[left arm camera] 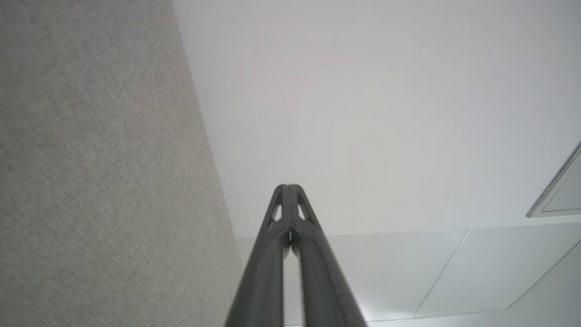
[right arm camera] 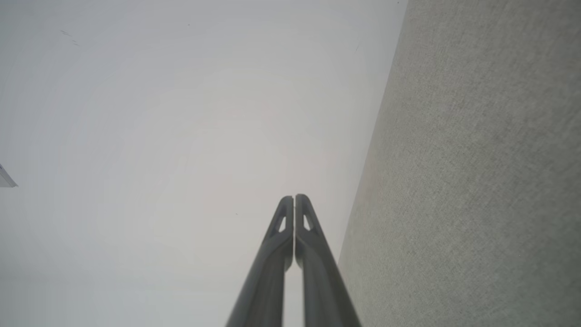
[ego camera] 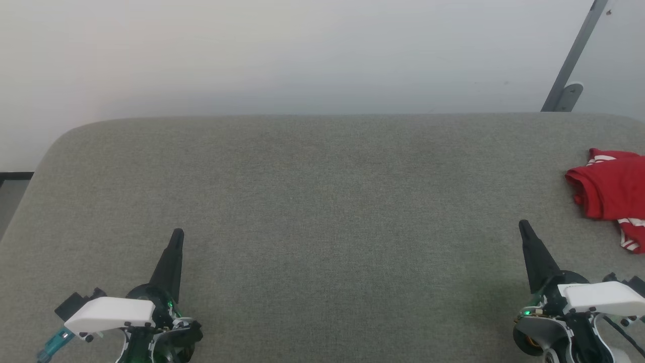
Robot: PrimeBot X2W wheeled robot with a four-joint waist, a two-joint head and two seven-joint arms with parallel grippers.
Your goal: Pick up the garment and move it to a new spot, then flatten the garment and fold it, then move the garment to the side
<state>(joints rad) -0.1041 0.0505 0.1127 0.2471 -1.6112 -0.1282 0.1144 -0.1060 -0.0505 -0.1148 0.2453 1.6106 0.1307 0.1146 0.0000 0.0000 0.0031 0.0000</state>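
1. Dark left tool (ego camera: 177,236), pressed together and empty, over the near-left part of the bench (ego camera: 322,201).
2. Right tool (ego camera: 524,225), likewise pressed together and empty, over the bench's near-right part.
3. Red garment (ego camera: 612,194), crumpled at the bench's right edge: probably light and limp; pinch a raised fold.

The garment (ego camera: 612,194) lies on the table (ego camera: 322,212), beyond the right pincer (ego camera: 523,225)

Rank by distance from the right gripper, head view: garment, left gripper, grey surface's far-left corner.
1. garment, right of the right gripper, slightly back.
2. left gripper, across at lower left.
3. grey surface's far-left corner, left and far back.
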